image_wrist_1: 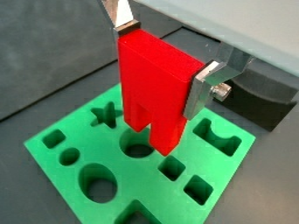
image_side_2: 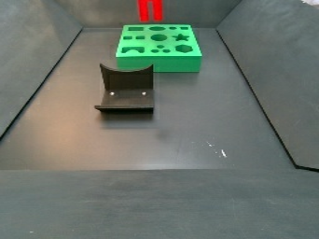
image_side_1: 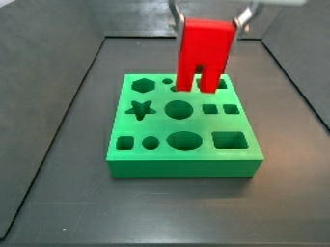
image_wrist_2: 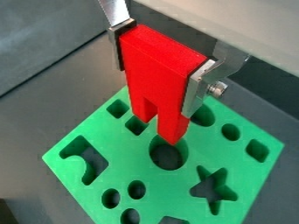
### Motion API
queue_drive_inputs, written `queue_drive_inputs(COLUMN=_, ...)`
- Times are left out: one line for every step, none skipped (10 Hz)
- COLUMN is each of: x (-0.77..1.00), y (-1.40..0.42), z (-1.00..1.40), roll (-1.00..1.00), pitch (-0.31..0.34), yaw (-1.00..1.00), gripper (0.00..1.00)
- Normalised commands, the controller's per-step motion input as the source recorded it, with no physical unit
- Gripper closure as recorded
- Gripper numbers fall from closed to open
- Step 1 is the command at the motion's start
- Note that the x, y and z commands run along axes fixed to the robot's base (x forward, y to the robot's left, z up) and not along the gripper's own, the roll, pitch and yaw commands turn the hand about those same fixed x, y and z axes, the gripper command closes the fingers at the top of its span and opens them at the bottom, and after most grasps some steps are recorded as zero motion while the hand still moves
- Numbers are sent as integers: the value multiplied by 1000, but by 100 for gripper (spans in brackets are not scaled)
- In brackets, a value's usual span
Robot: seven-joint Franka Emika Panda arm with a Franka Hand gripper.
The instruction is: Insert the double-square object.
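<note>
Red plastic block with two square legs held upright in pincer, silver fingers clamped on its top sides. Legs point down, hanging just above green plastic board full of shaped holes, not touching it. Board sits under pincer on dark bench. Dark L-shaped fixture stands well apart from pincer.
</note>
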Motion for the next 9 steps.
queue_drive_inputs(x=214, y=49, z=-414, roll=106, pitch=37, yaw=29, gripper=100)
queue_drive_inputs(x=217, y=54, z=-366, roll=63, pitch=1, yaw=11, gripper=100)
queue_drive_inputs(x=174, y=43, z=-309, roll=24, pitch=0, yaw=0, gripper=100)
queue_drive_inputs(x=151, y=34, z=-274, roll=0, pitch=0, yaw=0, gripper=100)
queue_drive_inputs(x=123, y=34, z=-214, roll=0, pitch=0, yaw=0, gripper=100)
queue_drive_inputs(x=97, y=31, z=-131, roll=-29, pitch=-9, yaw=0, gripper=100)
queue_drive_inputs(x=140, y=14, z=-129, roll=-44, pitch=-46, yaw=0, gripper=100)
queue_drive_inputs(x=174, y=9, z=-163, roll=-27, pitch=-44, yaw=0, gripper=100)
queue_drive_inputs(x=191, y=0, z=-174, roll=-17, pitch=-44, yaw=0, gripper=100)
